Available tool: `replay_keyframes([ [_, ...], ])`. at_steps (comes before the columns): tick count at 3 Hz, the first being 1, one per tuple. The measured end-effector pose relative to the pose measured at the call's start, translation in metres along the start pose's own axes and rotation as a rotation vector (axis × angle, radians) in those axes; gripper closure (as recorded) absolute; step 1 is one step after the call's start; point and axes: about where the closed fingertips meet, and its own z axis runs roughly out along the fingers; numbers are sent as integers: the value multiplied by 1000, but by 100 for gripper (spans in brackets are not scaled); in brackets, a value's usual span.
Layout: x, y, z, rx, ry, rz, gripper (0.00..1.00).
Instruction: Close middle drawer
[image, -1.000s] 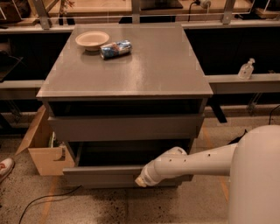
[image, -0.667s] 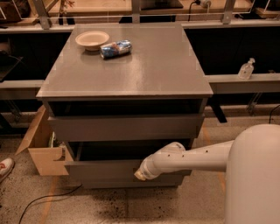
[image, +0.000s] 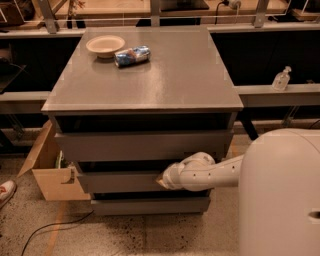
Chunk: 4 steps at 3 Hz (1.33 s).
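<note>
The grey cabinet (image: 150, 75) has three drawer fronts stacked. The middle drawer (image: 115, 183) is a wide matte grey flat front; it stands out only a little, with a dark gap above it. My gripper (image: 162, 181) is at the end of the white arm (image: 210, 172) that reaches in from the right. It rests against the middle drawer's front, right of its centre. The gripper's tip is visible against the front. The top drawer front (image: 145, 145) is above it and the bottom drawer front (image: 150, 205) is below.
A beige bowl (image: 105, 45) and a blue can (image: 132, 56) lie on the cabinet top at the back left. An open cardboard box (image: 50, 172) stands at the cabinet's left. A cable (image: 55, 227) runs on the floor. My white body (image: 280, 195) fills the lower right.
The middle drawer has slid inward, towards the cabinet. My gripper and arm have moved with it, staying against its front.
</note>
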Motion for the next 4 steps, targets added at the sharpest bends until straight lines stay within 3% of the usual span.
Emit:
replay_keyframes([
  [1,-6,-19,-2,35,-31,-13,100],
  [4,-5,-18,-3,35,-31,-13,100],
])
